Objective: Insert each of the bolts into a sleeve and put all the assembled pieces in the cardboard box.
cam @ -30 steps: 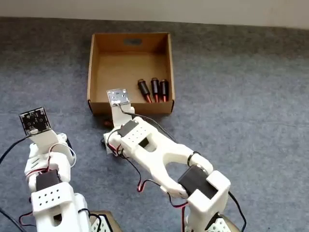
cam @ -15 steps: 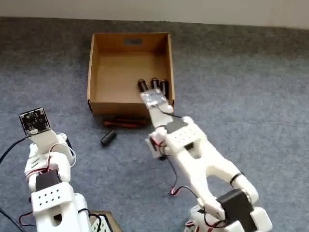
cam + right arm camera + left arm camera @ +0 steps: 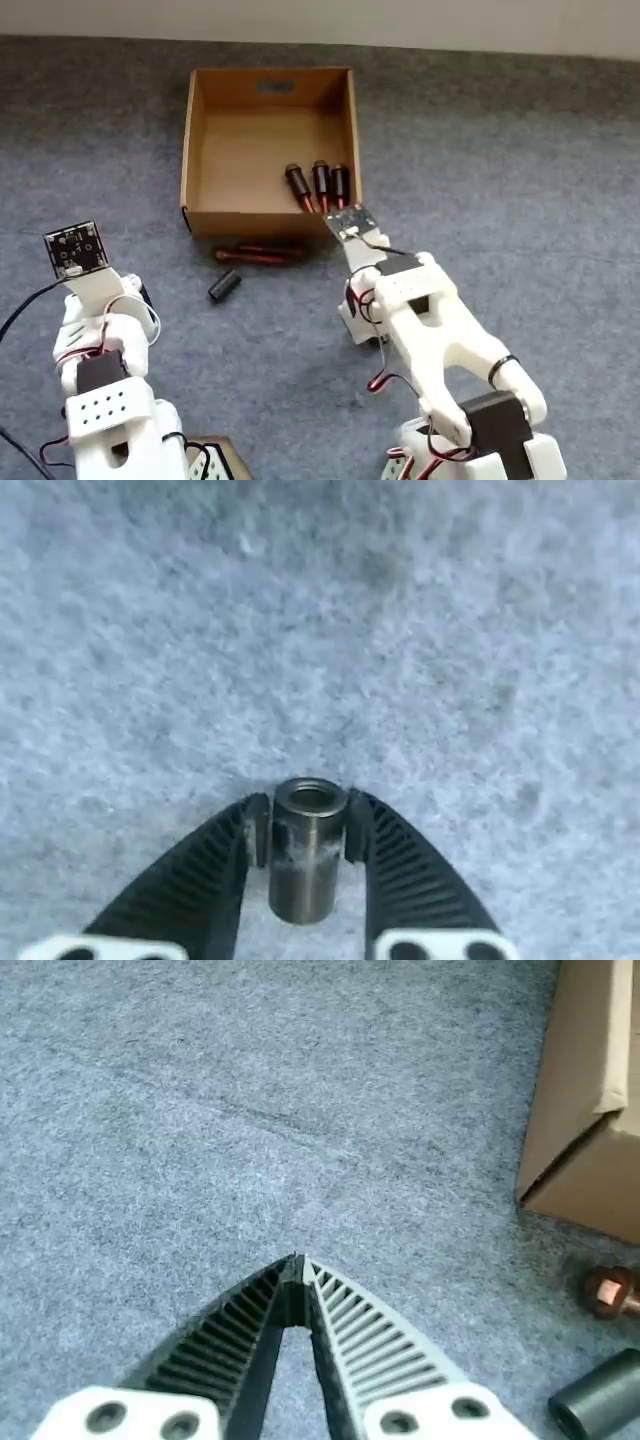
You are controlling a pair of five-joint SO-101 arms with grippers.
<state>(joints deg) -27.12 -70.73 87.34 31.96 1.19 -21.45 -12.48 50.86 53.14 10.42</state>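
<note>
My right gripper (image 3: 305,815) is part open around a dark metal sleeve (image 3: 306,865), standing upright on the grey carpet. In the high view the right arm (image 3: 400,290) sits just off the front right corner of the cardboard box (image 3: 196,130). Three assembled pieces (image 3: 320,186) lie inside the box near that corner. Two copper bolts (image 3: 256,254) lie close together on the carpet in front of the box, with a loose black sleeve (image 3: 224,285) beside them. My left gripper (image 3: 297,1266) is shut on nothing, low over the carpet. Off to its side are a bolt head (image 3: 610,1291) and the loose sleeve (image 3: 598,1410).
Grey carpet covers the whole work surface. A corner of the box (image 3: 590,1110) stands close to the left gripper. The left arm (image 3: 95,340) stays at the lower left of the high view. Open carpet stretches to the right of the box.
The right arm has swung to the right, from the box's front left to its front right corner, uncovering the bolts and loose sleeve. The left arm has not moved.
</note>
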